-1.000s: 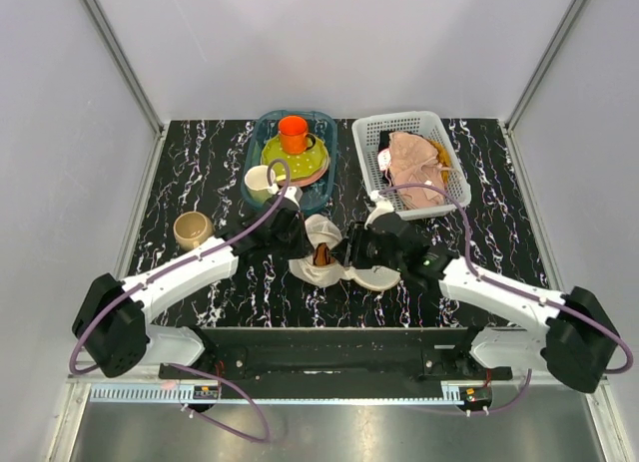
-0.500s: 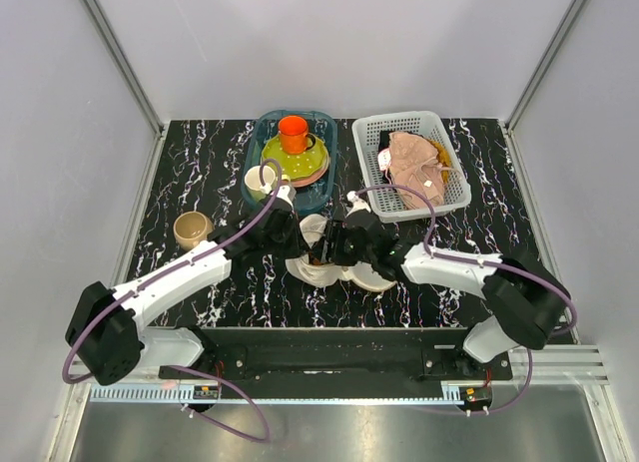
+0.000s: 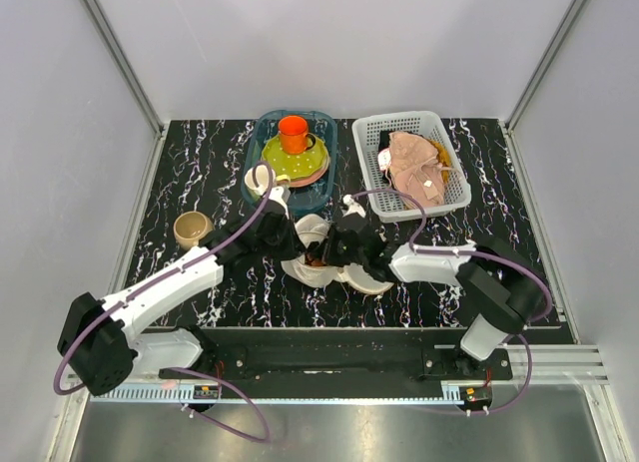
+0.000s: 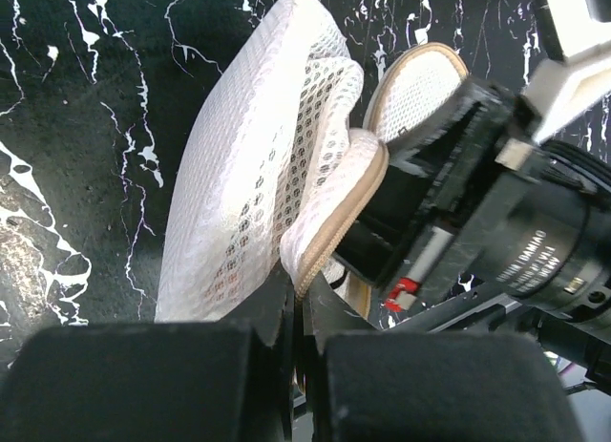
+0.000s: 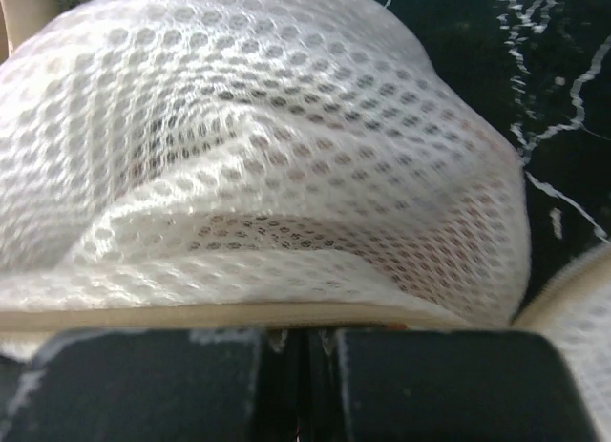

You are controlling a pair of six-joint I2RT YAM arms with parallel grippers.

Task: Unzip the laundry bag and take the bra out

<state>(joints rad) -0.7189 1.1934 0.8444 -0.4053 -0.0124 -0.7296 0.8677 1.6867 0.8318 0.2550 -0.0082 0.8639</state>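
Observation:
The cream-white mesh laundry bag (image 3: 371, 278) lies open at the table's middle front. A sliver of the orange-brown bra (image 3: 317, 263) shows inside it, between the two grippers. My left gripper (image 3: 296, 244) is shut on the bag's beige zip edge (image 4: 329, 234); in the left wrist view the mesh (image 4: 258, 175) stands up from its jaws (image 4: 304, 289). My right gripper (image 3: 335, 248) is pushed into the bag's opening from the right, and its black body (image 4: 458, 203) also shows there. In the right wrist view its jaws (image 5: 307, 342) are shut at the beige zip edge under the mesh (image 5: 286, 175).
A blue basin (image 3: 262, 133) with a green plate and an orange cup (image 3: 293, 133) stands behind the bag, with a white mug (image 3: 257, 184) beside it. A white lattice basket (image 3: 379, 133) holding pink-beige cloth (image 3: 414, 168) is at back right. A beige cup (image 3: 193, 230) sits left.
My right gripper has moved left, from the bag's right half into its opening beside the left gripper. The left gripper has kept its hold and shifted slightly.

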